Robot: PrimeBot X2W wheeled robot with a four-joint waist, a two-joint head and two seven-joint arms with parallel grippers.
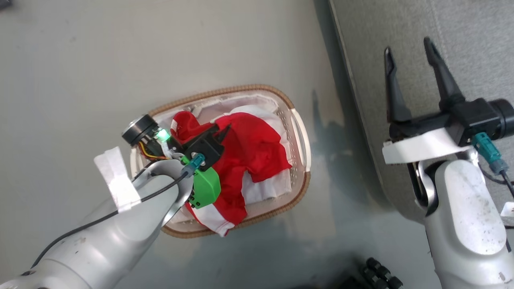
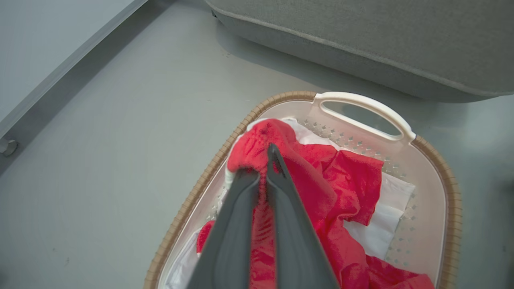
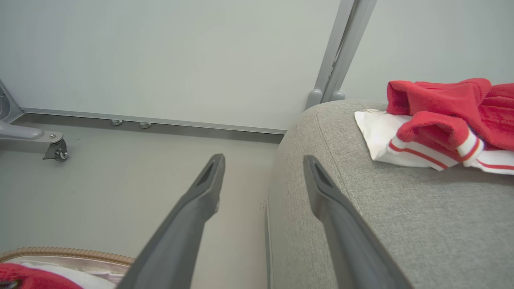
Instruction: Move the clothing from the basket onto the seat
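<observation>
Two fingers of the left gripper [image 2: 261, 160] are closed on a red fold of the clothing [image 1: 257, 148] in the basket [image 1: 241, 87]. Lift high until the cloth leaves the basket fully, then carry it to the seat [image 1: 461, 24] at three o'clock; the right gripper [image 1: 407, 45] stands open there.

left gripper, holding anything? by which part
The left gripper is shut on a raised fold of the soft red clothing in the cream perforated plastic basket; the right gripper holds nothing.

I see my right gripper [image 3: 263, 160] with jaws wide apart. The seat [image 3: 401, 224] lies under the right-hand jaw, clothing [image 3: 441, 108] on it beyond; the basket [image 3: 68, 252] rim is low, left of the left-hand jaw.
</observation>
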